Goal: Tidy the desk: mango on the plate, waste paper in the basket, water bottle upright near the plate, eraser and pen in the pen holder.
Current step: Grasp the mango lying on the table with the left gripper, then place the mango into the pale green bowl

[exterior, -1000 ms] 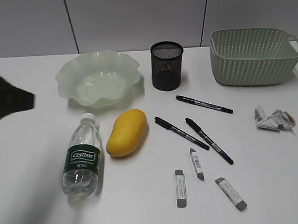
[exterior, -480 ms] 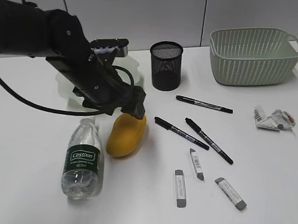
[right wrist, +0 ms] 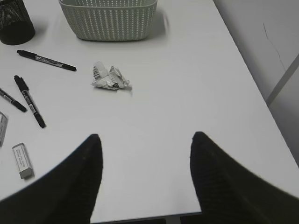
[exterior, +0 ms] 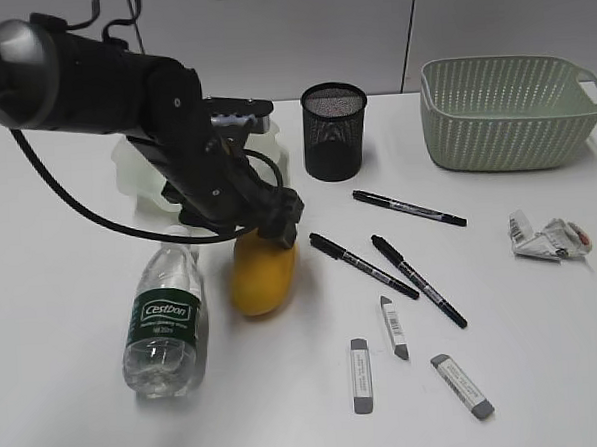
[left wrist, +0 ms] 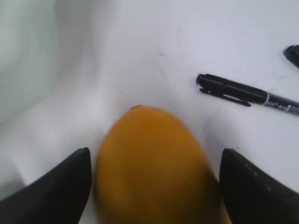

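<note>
a white table (exterior: 67, 396) is sitting under everything, running up to a pale panelled wall (exterior: 269, 35). dark seams are dividing the wall.

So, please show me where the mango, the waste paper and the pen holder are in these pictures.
mango (exterior: 263, 279): exterior view, on its yellow lower half.
waste paper (right wrist: 110, 77): right wrist view, middle of the crumpled wad.
pen holder (exterior: 334, 141): exterior view, on its black mesh wall.
</note>
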Motion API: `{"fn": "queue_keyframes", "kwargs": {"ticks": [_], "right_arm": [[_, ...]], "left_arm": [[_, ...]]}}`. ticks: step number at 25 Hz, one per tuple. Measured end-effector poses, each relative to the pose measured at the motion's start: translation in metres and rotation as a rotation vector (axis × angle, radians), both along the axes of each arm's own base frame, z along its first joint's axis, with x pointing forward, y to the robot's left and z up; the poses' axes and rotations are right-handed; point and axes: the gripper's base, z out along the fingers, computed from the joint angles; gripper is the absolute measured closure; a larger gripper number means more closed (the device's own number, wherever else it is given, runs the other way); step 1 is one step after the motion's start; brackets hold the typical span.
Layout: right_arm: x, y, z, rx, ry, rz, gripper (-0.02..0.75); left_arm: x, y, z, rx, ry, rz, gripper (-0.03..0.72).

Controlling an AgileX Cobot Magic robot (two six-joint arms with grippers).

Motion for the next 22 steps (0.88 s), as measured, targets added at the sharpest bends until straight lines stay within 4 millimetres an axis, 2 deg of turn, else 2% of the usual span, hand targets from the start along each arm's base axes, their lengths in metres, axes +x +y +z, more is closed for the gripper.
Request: {"fn": "queue_keyframes", "kwargs": {"ticks": [6,11,13,15,18,20,22], "right_arm": [[0.000,0.000,0.000,0.000,0.000,0.000,0.262],[0.000,0.000,0.000,0.000,0.000,0.000,0.262],[0.000,0.000,0.000,0.000,0.000,0.000,0.262],[0.000,0.000,0.000,0.000,0.000,0.000,0.262],[0.000,0.000,0.000,0.000,0.000,0.000,0.262],[0.000,0.000,0.000,0.000,0.000,0.000,0.262],[0.000,0.000,0.000,0.000,0.000,0.000,0.262]], "left_arm": [[-0.001,-0.001,-0.021,0.043,0.056,-0.008,0.063],[-0.002,0.000,-0.013,0.041,0.046,-0.012,0.087],[-0.001,0.000,0.007,0.007,-0.020,-0.015,0.088],[0.002,0.002,0.038,-0.040,-0.145,-0.026,0.089],[0.013,0.016,0.085,-0.103,-0.362,-0.024,0.089],[0.027,0.031,0.100,-0.135,-0.484,0.004,0.090],[0.044,0.048,0.101,-0.156,-0.566,0.049,0.090]]}}
